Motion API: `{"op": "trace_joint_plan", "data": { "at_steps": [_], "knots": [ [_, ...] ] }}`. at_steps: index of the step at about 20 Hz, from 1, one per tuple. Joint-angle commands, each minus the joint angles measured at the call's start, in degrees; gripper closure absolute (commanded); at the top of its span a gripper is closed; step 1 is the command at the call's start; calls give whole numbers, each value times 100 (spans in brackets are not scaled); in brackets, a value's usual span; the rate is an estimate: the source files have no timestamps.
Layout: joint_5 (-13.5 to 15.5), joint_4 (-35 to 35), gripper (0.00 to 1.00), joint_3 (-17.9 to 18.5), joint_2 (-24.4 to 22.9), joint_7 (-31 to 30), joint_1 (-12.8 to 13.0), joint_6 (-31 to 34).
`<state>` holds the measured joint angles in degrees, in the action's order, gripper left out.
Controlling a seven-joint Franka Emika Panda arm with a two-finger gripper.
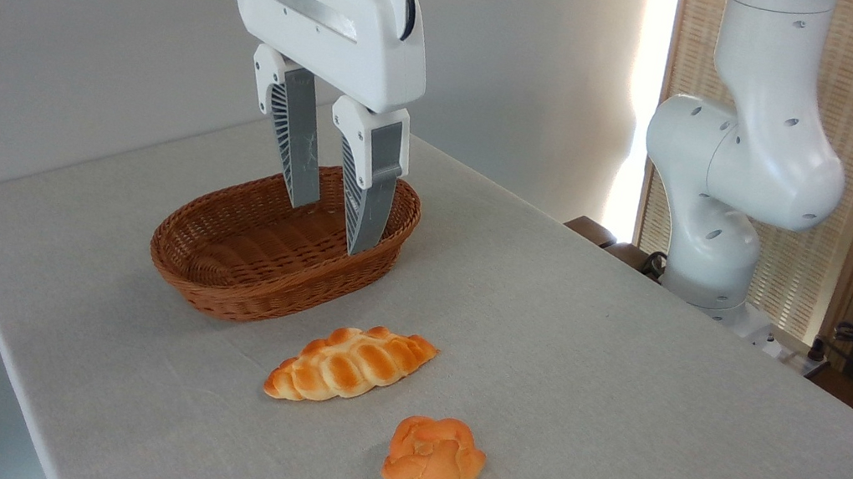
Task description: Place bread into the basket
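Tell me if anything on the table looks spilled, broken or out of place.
Nothing stands out. The basket sits upright and empty, the braided bread and the bun lie intact on the cloth, and the pincer is open.

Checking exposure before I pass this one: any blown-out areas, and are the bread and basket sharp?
Fixed camera: a bright overexposed strip of window light at upper right; the bread and basket are sharp, evenly lit, with soft shadows on the table.
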<state>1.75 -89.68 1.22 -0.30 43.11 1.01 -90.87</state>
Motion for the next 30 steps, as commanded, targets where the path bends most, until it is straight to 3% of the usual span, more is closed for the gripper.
{"op": "trace_joint_plan", "data": {
  "at_steps": [1,12,17,23,30],
  "knots": [
    [18,-23,0,36,-40,57,40,78],
    [18,-189,0,27,-31,57,48,8],
    [317,-953,0,-69,-110,-13,48,-623],
    [264,-2139,0,-131,-102,5,48,-2021],
    [299,-2554,0,-351,-40,328,48,-2154]
  ]
}}
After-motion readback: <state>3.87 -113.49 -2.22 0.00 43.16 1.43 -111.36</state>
